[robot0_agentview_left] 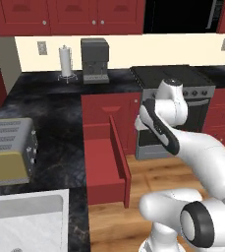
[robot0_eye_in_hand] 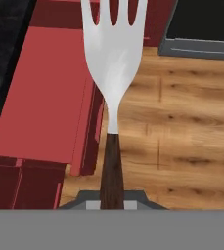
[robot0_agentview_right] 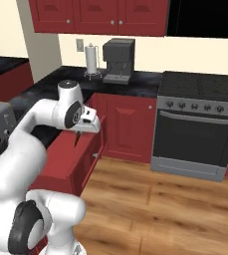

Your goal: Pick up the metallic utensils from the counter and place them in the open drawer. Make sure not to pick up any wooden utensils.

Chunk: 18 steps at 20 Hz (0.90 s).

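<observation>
fork (robot0_eye_in_hand: 114, 58) | gripped by handle | tines pointing away from tool (robot0_eye_in_hand: 112, 202)

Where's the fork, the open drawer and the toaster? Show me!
fork (robot0_eye_in_hand: 114, 58): hand view, on its silver head below the tines.
open drawer (robot0_agentview_left: 100, 160): left base view, on its red inside floor.
toaster (robot0_agentview_left: 6, 152): left base view, on its yellowish side.

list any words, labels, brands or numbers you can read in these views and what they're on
None: no readable text appears in any view.
The coffee machine shows no brand or label.
The stove has a row of knobs with no legible markings.
The toaster has plain slots and sides, no lettering.
The fork held in the jaws is plain silver with a dark handle, no stamp visible.
</observation>
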{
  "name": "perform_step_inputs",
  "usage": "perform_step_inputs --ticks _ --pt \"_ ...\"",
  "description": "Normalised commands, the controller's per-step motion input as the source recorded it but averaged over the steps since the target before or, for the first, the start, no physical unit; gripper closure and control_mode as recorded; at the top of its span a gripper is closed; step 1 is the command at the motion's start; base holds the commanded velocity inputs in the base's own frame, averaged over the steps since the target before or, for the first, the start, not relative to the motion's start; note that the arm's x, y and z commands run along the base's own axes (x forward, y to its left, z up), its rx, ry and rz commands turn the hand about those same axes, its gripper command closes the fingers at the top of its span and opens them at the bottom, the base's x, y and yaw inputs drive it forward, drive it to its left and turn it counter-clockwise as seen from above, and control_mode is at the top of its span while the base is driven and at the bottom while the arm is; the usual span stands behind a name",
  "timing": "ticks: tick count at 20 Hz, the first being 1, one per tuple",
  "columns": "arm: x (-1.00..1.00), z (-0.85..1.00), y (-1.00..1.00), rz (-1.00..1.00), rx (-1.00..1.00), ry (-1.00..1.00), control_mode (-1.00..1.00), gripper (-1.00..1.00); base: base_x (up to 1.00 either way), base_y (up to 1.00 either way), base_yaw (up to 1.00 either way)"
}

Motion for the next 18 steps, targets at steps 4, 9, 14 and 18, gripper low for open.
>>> perform_step_inputs --ticks 4,9,14,18 --pt "0.99 -0.26 0.49 0.02 0.0 0.0 -1.0 1.0 0.0 0.0 0.0" --pt "0.61 -0.51 0.3 0.0 0.0 0.0 -1.0 1.0 0.0 0.0 0.0" --pt "0.27 -0.66 0.34 0.0 0.0 0.0 -1.0 1.0 0.0 0.0 0.0" --pt "0.12 -0.61 0.23 0.0 0.01 -0.02 -1.0 1.0 0.0 0.0 0.0"
